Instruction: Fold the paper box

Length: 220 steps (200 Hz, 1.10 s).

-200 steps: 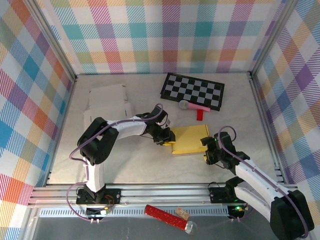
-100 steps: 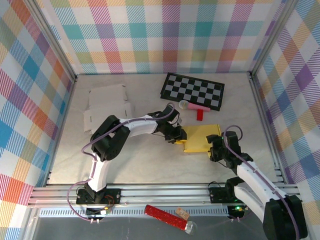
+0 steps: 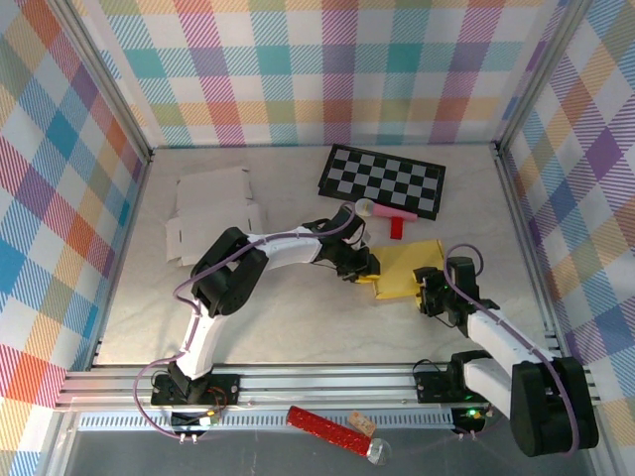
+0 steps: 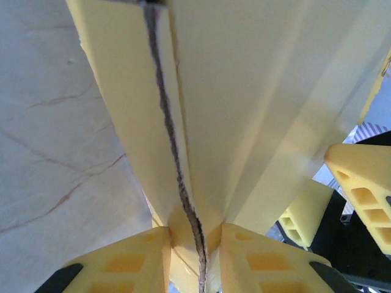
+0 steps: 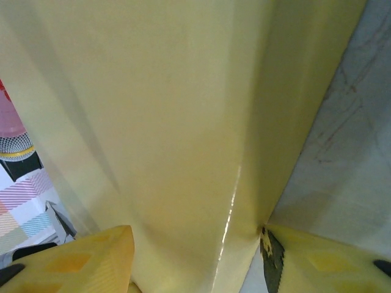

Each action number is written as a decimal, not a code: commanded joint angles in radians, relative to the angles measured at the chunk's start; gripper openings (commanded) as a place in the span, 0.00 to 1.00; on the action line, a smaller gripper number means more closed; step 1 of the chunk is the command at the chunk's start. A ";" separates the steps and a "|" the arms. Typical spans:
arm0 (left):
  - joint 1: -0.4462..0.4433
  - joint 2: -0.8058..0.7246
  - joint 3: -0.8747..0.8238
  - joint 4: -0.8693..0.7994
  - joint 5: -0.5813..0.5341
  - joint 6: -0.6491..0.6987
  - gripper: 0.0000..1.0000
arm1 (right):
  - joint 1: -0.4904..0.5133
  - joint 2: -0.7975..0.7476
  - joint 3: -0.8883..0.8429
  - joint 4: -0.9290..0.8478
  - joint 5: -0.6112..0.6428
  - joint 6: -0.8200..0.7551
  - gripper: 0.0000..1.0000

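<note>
The yellow paper box (image 3: pixel 409 266) lies partly folded on the table, right of centre. My left gripper (image 3: pixel 363 271) is shut on its left edge. In the left wrist view the left gripper (image 4: pixel 195 235) pinches a folded flap of the paper box (image 4: pixel 244 91) with a raw cardboard seam running up from the grip. My right gripper (image 3: pixel 433 294) is at the box's near right corner. In the right wrist view the right gripper (image 5: pixel 195 235) stands open astride a fold of the box (image 5: pixel 183 110). Its right finger (image 5: pixel 317 259) touches the box edge.
A flat white cardboard blank (image 3: pixel 213 208) lies at the back left. A checkerboard (image 3: pixel 383 179) sits at the back, with a pink and red toy (image 3: pixel 385 212) just in front of it, close behind the box. Metal frame posts and checked walls enclose the table.
My left gripper has dragged the yellow box to the right, towards the right arm. The right gripper has moved up to the box's near right corner.
</note>
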State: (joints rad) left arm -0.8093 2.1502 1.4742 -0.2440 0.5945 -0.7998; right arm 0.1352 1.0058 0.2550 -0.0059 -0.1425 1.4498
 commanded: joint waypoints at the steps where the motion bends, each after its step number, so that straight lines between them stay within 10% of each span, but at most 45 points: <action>1: -0.035 0.067 0.021 -0.003 -0.002 -0.002 0.27 | -0.007 -0.012 0.029 0.006 -0.029 -0.022 0.57; 152: 0.004 -0.210 -0.062 -0.121 -0.190 0.024 0.56 | -0.006 -0.187 0.381 -0.608 0.032 -0.147 0.70; 220: 0.281 -0.694 -0.449 -0.096 -0.351 -0.099 0.56 | 0.069 -0.020 0.539 -0.513 -0.032 -0.283 0.70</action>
State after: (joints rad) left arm -0.6670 1.6466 1.1721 -0.3298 0.3332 -0.8272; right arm 0.1509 0.9394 0.7334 -0.5713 -0.1341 1.2377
